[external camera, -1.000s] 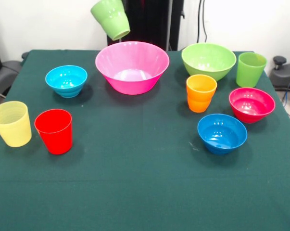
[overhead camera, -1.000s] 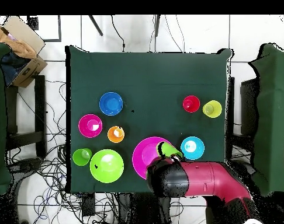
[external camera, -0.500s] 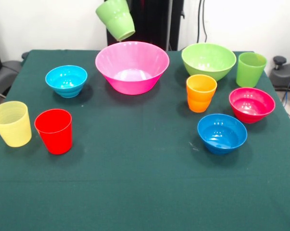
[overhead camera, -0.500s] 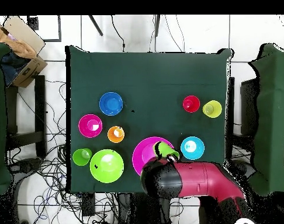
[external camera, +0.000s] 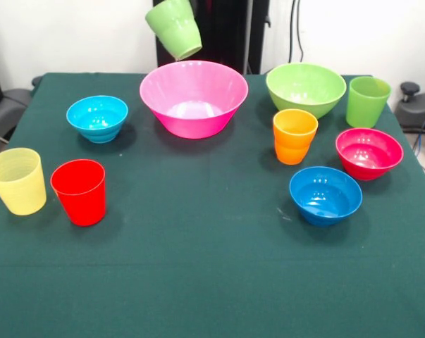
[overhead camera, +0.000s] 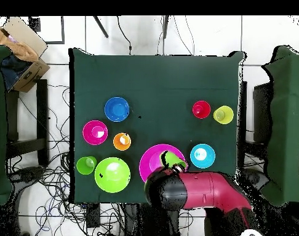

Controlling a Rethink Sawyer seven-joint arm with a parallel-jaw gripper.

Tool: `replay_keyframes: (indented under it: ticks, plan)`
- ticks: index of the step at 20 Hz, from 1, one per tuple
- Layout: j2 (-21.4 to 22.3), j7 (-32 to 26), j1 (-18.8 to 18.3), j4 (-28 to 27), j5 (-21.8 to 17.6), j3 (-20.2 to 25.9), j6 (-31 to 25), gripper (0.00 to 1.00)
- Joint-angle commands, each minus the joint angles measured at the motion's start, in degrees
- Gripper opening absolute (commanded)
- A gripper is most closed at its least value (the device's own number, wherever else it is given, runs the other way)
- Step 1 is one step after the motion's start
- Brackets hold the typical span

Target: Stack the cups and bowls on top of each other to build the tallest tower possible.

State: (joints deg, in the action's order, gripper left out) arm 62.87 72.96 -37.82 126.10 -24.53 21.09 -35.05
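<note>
Tilted at top center, the small green cup (external camera: 173, 28), its grip hidden, should level out before settling centrally into the large pink bowl (external camera: 193, 98).

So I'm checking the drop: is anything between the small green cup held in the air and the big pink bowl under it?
Nothing visible. The small green plastic cup hangs tilted above the large pink plastic bowl, whose inside looks empty.

The arm (overhead camera: 198, 192) is a thick crimson cylinder with a rounded black end.
</note>
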Motion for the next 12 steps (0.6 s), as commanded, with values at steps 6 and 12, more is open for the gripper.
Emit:
replay_keyframes:
  ticks: [6, 12]
  plan:
    - [-13.3, 12.0, 4.9, -1.5, -8.6, -8.0, 14.7, 0.0]
    - [-16.6, 11.5, 6.3, -3.0, -8.3, -10.6, 17.9, 0.0]
